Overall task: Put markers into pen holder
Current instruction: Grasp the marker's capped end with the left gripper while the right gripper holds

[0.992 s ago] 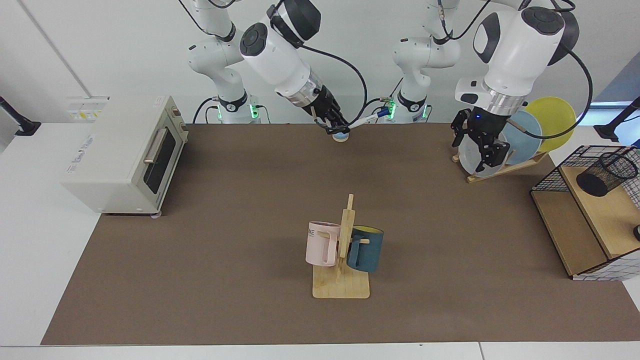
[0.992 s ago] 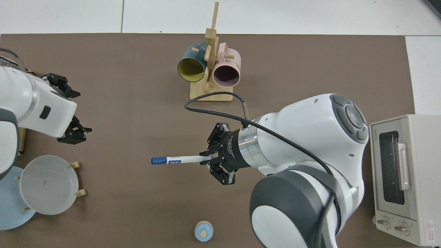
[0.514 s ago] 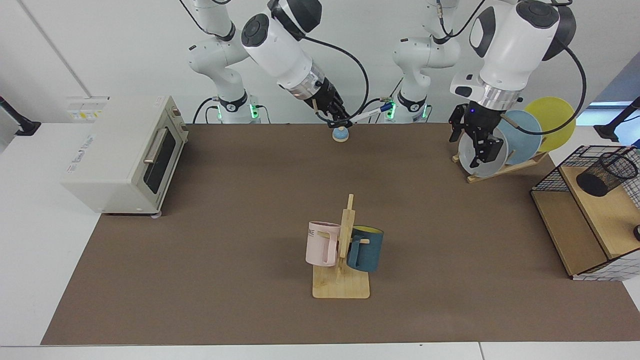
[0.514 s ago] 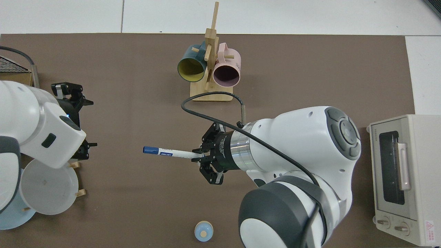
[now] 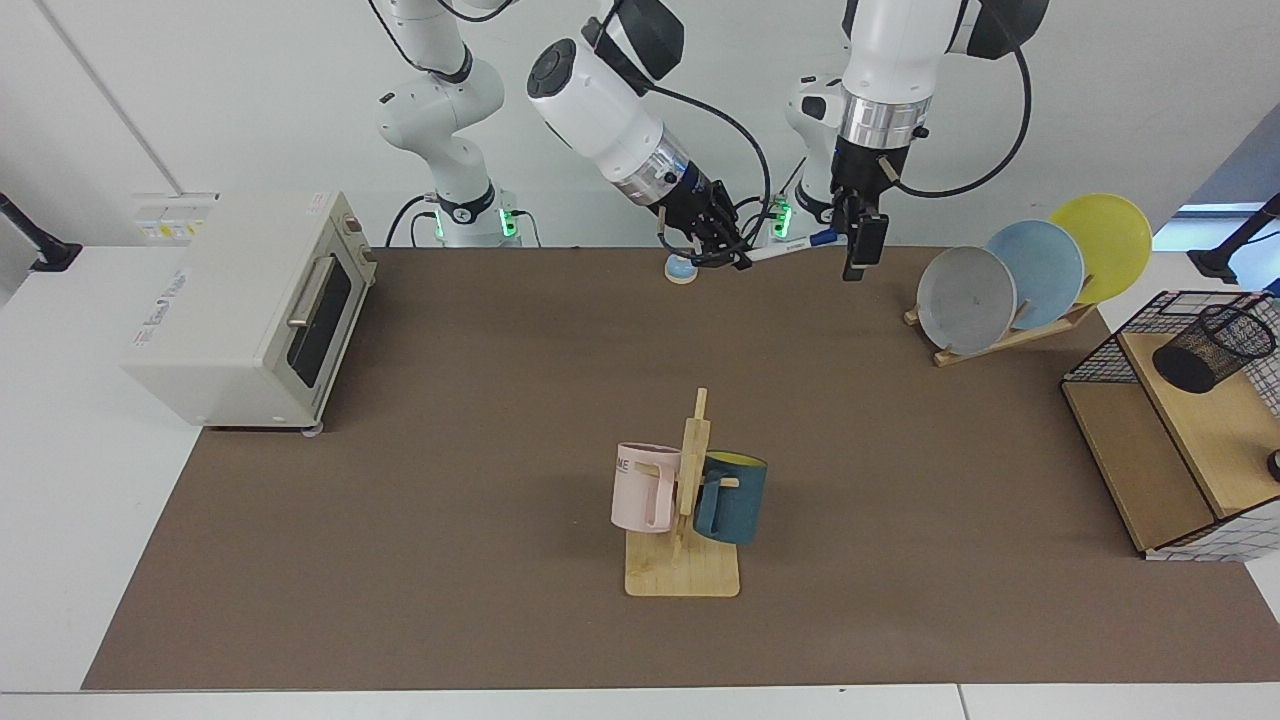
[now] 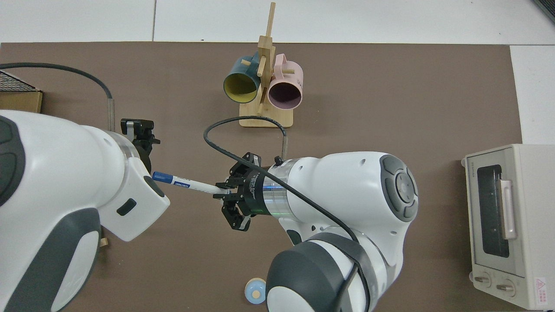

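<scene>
So your left gripper has swung right over from the plate rack to the middle back of the table, and it now hangs straight down with its fingers just at the blue-capped end of the marker. Half a second back it was still in front of the grey plate, so that's a big sideways jump. Meanwhile your right gripper has carried the marker further toward the left arm's side and tipped it flatter; it's pinching the white tail end, with the cap pointing out at the other gripper. In the top view the cap end slides in under the left arm's wrist, but the left jaws are wide open and not yet closing. To me this reads as a handover setting up, which makes sense, since the pen holder sits lying tilted on the wooden shelf of the wire basket, way off on the left arm's side and well apart from the marker. The little blue knob thing on the mat hasn't budged, same for the mug stand and the toaster oven.
</scene>
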Available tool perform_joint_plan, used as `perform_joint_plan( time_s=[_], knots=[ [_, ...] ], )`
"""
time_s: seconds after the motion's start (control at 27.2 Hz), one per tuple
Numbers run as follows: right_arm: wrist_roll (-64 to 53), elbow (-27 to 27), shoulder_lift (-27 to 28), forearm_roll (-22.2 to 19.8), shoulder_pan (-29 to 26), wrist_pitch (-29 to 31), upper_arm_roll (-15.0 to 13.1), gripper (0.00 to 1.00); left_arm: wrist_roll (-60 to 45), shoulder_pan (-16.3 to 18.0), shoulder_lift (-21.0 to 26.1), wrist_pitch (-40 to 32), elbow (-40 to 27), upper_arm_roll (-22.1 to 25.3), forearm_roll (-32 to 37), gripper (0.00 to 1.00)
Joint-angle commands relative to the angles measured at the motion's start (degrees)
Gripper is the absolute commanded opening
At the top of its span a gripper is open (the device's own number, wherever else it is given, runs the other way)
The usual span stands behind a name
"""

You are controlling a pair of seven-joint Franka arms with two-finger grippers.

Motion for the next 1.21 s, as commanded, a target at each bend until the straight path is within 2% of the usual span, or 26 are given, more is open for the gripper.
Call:
perform_joint_plan(
  time_s=[0.0,0.07,0.15,0.26,0.37,0.44,0.48,0.51,0.99,1.03,1.07,1.1,1.18],
  knots=[
    [1.0,0.3,0.3,1.1,-0.1,1.2,-0.1,0.00,0.8,-1.8,-1.4,0.3,-2.1,-0.4,0.8,1.00],
    [1.0,0.2,0.3,1.1,-0.1,1.1,-0.1,0.00,0.8,-2.1,-1.5,0.2,-2.8,-0.4,0.7,1.00],
    [1.0,0.1,0.3,1.1,-0.1,1.1,-0.1,0.00,0.9,-2.1,-1.6,-0.3,-2.8,-0.4,0.7,0.95],
    [1.0,0.1,0.2,1.1,-0.1,1.1,-0.1,0.00,1.4,-2.2,-1.6,-0.6,-2.5,-1.3,0.7,0.78],
    [1.0,0.0,0.2,1.1,-0.1,1.0,-0.1,0.00,1.6,-2.2,-1.8,-0.9,-2.3,-2.8,1.0,0.50],
    [1.0,0.0,0.2,1.1,-0.1,1.0,-0.1,0.00,1.6,-2.2,-2.1,-1.0,-2.2,-3.4,1.0,0.16],
    [1.0,0.1,0.2,1.1,-0.1,1.0,-0.1,0.00,1.6,-2.2,-2.1,-1.0,-2.2,-3.4,1.0,0.03],
    [1.0,0.0,0.2,1.0,-0.1,1.0,-0.1,0.00,1.6,-2.2,-2.1,-0.9,-2.2,-3.5,1.1,0.00],
    [0.9,-0.1,0.2,1.0,-0.2,0.5,-0.1,0.00,1.4,-2.0,-2.1,-1.4,-2.2,-2.8,1.1,0.00],
    [0.8,0.0,0.2,0.8,-0.2,0.1,-0.1,0.12,1.4,-1.8,-2.1,-1.4,-2.2,-2.8,1.0,0.00],
    [0.5,-0.3,-0.1,0.3,-0.3,0.0,-0.1,0.66,1.3,-1.7,-2.1,-1.4,-2.3,-2.7,1.0,0.00],
    [0.2,-0.5,-0.2,-0.1,-0.2,-0.2,-0.1,1.00,1.2,-1.5,-2.1,-1.5,-2.2,-2.6,1.0,0.00],
    [0.1,-0.6,-0.5,-1.0,-0.2,-0.5,-0.2,1.00,1.0,-1.1,-2.0,-2.2,-2.2,-2.3,1.0,0.00]
  ],
)
